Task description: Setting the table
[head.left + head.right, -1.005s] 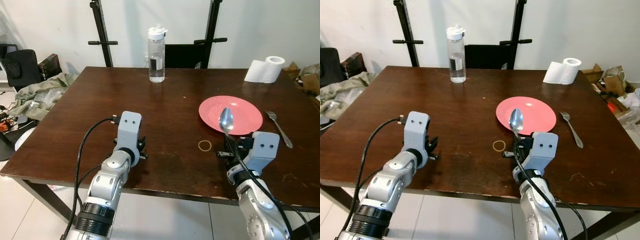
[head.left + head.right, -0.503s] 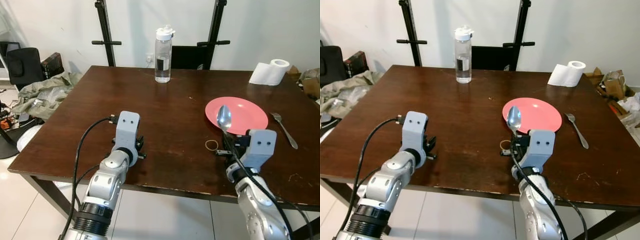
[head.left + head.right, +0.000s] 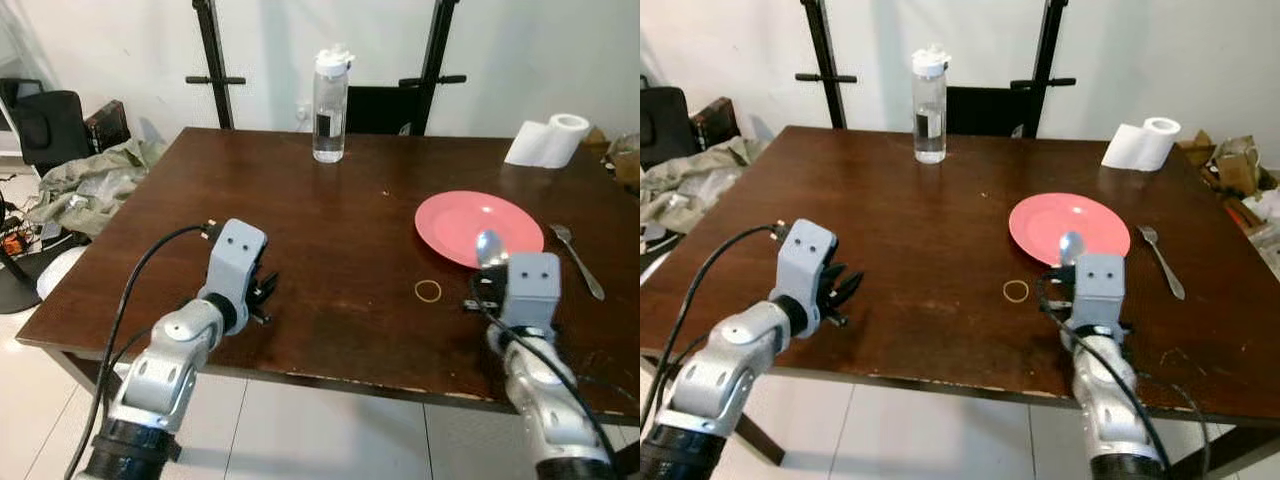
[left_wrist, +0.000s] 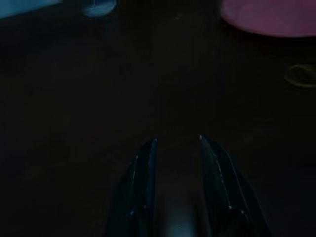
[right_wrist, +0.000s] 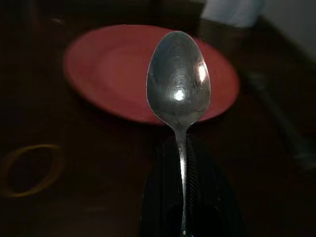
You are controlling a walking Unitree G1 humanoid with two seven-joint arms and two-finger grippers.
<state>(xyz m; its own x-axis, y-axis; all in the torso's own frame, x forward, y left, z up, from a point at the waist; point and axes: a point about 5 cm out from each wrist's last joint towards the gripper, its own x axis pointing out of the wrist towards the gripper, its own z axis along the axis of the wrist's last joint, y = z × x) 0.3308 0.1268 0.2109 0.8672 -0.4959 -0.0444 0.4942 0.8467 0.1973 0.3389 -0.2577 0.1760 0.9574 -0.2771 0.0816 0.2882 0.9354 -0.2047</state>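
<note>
Since the earlier frames, right claw (image 5: 185, 197) has shifted rightward relative to the plate: the spoon's bowl now shows over the plate's near right rim rather than its near left. Left claw (image 4: 177, 143) has swung outward, toward the worktop's near left part.

Right claw: fingers closed on the handle of the spoon (image 5: 178, 79), which points forward, roughly level, with its bowl foremost, just at the near edge of the red plate (image 3: 455, 215).

Left claw: fingers slightly apart, holding nothing, low over the bare dark worktop (image 3: 330, 220).

Fork (image 3: 577, 258) lies on the worktop just right of the plate, apart from it. Yellow rubber band (image 3: 428, 291) lies flat near the plate's near left rim, between plate and worktop edge. Water bottle (image 3: 329, 105) stands upright at the far side. Paper roll (image 3: 547, 141) lies at the far right corner. Heap of cloth (image 3: 85, 185) sits on the floor left of the worktop.
</note>
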